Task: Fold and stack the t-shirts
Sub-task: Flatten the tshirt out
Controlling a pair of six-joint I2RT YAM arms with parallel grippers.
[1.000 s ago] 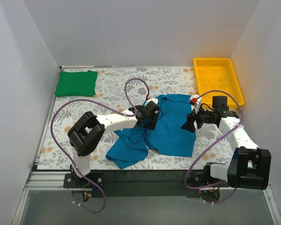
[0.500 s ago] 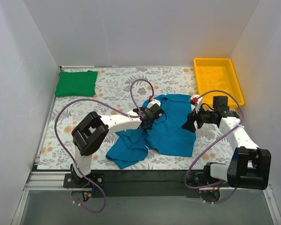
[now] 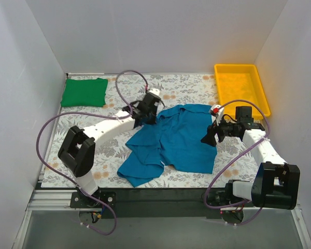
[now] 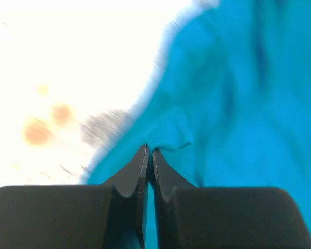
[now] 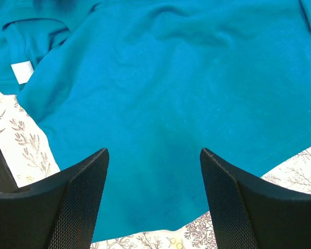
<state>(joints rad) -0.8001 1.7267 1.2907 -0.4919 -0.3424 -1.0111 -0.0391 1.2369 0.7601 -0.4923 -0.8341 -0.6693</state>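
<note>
so, left pinch on the teal hem, right open above the shirt

the teal t-shirt (image 3: pixel 179 137) lies crumpled and only half spread at the middle of the table (image 3: pixel 119 96), between the two arms, with one flap bunched toward the near edge. the green t-shirt (image 3: pixel 84 92) sits folded into a neat rectangle at the far left corner, well apart from it. the yellow tray (image 3: pixel 259 88) is at the far right corner.

left gripper (image 4: pixel 147 151): jaws pressed together on a small pucker of teal hem at the shirt's left edge. the wrist view is blurred, but the cloth clearly bunches at the tips. right gripper (image 5: pixel 153 151): jaws spread wide, hanging over the shirt body near its right side, not gripping anything as far as i can tell. the white neck label (image 5: pixel 22 71) shows at the collar.

handling: thin soft knit, light, no stiffness. it drapes, drags after whichever corner is pulled, and wrinkles elsewhere. probably not fragile. the best holds look like hem corners and shoulder seams, where doubled stitched layers give the jaws something to bite. a pinch mid-panel would likely only tent the cloth. judgement: the shirt wants flattening first, one arm on each of two opposite edges, then folding and a carry onto the green one.
</note>
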